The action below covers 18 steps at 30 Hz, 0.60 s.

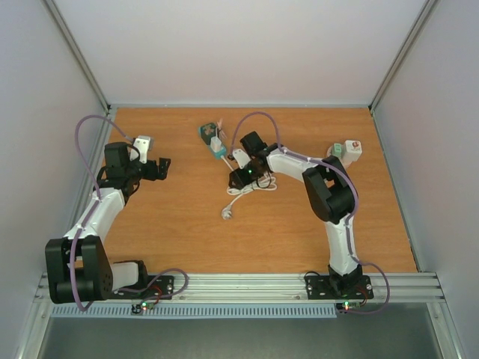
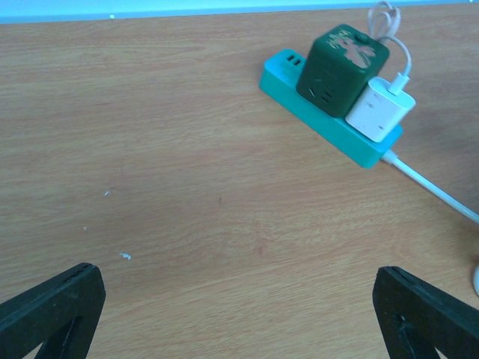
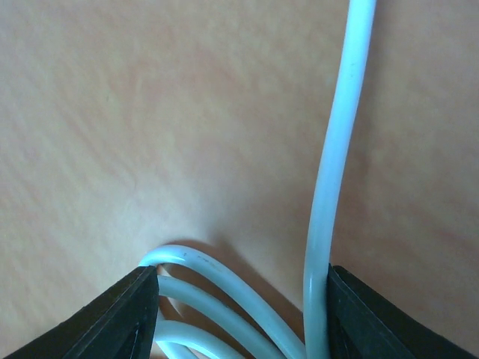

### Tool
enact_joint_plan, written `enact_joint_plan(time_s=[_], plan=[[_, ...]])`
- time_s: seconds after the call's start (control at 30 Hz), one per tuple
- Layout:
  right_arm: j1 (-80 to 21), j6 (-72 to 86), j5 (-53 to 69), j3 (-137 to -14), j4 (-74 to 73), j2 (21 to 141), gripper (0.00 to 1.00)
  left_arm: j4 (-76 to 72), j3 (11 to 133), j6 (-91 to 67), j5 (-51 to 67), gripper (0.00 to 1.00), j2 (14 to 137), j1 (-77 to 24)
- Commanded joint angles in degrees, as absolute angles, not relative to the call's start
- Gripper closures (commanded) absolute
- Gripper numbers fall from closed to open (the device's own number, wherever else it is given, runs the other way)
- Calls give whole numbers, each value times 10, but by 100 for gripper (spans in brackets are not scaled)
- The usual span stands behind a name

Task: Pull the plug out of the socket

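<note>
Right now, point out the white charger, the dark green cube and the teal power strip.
white charger (image 2: 380, 112): left wrist view, its front face.
dark green cube (image 2: 333, 82): left wrist view, its socketed side face.
teal power strip (image 2: 278, 72): left wrist view, bare end by the ports.

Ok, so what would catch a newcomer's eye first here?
The teal power strip at the far middle of the table stands out, with a dark green cube adapter and a white charger plugged in side by side. Just on its near side, the right claw is closed around loops of white cable, while the left claw gapes wide open.
</note>
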State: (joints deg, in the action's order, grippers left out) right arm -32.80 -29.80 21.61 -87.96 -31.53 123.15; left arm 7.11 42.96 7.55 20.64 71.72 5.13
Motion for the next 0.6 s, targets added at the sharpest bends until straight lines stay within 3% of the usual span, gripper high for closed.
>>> enact_joint_plan(time_s=[0.0,0.33,0.57], plan=[[-337,-331,217,-784,-359,1195,39,66,440,79,216,0,707,50],[-334,-373,182,-593,-313,1065,36,66,437,82,233,0,707,49],[-304,-388,179,-528,-284,1001,36,66,437,81,238,0,711,50]])
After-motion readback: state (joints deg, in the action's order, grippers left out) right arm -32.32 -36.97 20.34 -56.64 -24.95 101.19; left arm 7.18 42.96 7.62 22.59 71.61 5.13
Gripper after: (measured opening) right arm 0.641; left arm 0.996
